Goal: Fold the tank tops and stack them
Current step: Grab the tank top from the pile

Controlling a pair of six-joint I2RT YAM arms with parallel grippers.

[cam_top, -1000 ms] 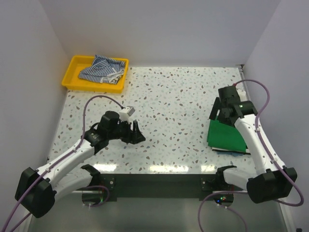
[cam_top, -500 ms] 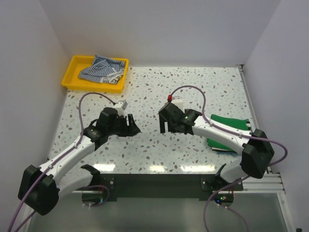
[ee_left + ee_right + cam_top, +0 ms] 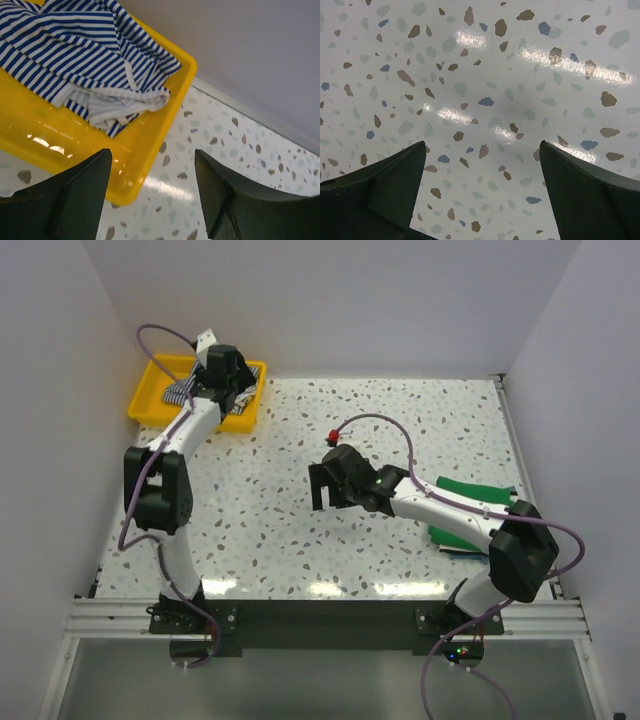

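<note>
The blue-and-white striped tank top (image 3: 85, 55) lies crumpled in the yellow tray (image 3: 75, 145) at the back left; a bit of it also shows in the top view (image 3: 180, 392). My left gripper (image 3: 232, 392) hovers over the tray's near right corner, open and empty (image 3: 152, 155). The folded green tank top (image 3: 468, 515) lies at the right, with a dark edge (image 3: 468, 552) showing under it. The black-and-white striped top is not clearly visible. My right gripper (image 3: 328, 492) is open and empty over the bare tabletop (image 3: 482, 145), left of the green top.
The yellow tray (image 3: 150, 410) sits in the back left corner against the white walls. The speckled table (image 3: 300, 440) has a metal rail at its near edge (image 3: 320, 615). My right arm lies across the green top.
My left arm has swung from the near left of the table up to the yellow tray. My right gripper left the green top, moved to the table's middle and has since shifted slightly left.
</note>
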